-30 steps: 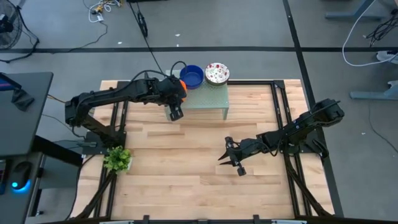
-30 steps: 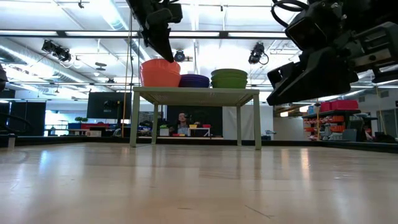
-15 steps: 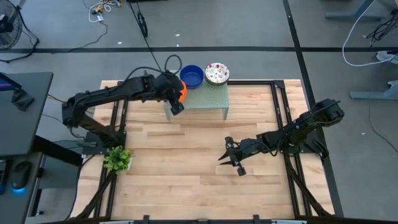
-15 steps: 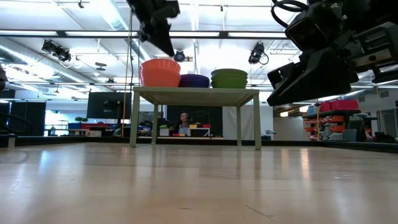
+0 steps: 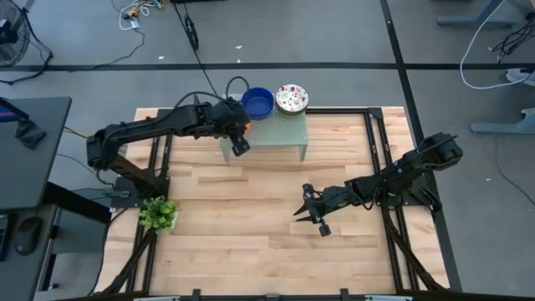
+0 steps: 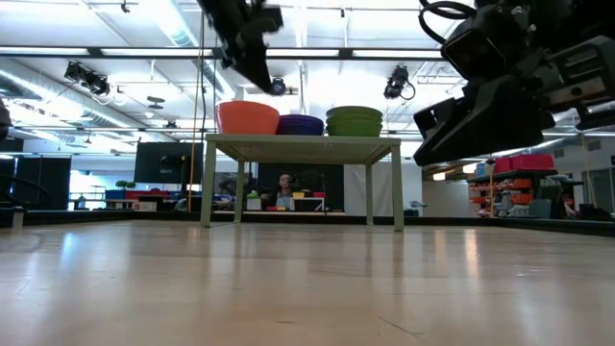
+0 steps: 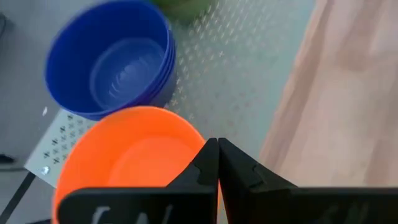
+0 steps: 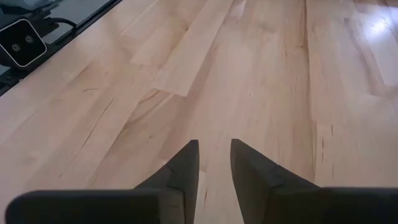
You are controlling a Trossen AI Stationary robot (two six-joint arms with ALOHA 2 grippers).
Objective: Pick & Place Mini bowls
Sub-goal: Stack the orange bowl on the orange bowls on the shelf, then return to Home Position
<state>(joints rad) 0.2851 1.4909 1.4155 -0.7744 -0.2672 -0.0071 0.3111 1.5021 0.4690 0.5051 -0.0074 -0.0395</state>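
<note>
Left wrist view: my left gripper (image 7: 217,163) has its jaws pressed together, empty, above the round orange mini bowl (image 7: 134,155) at lower left on the mint-green perforated metal stand (image 7: 249,68); right gripper (image 8: 214,158) hovers part-open over wood.

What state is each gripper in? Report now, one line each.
Left gripper: shut, empty, above the orange bowl on the green stand.
Right gripper: fingers slightly apart, holding nothing, over the wooden table.
</note>
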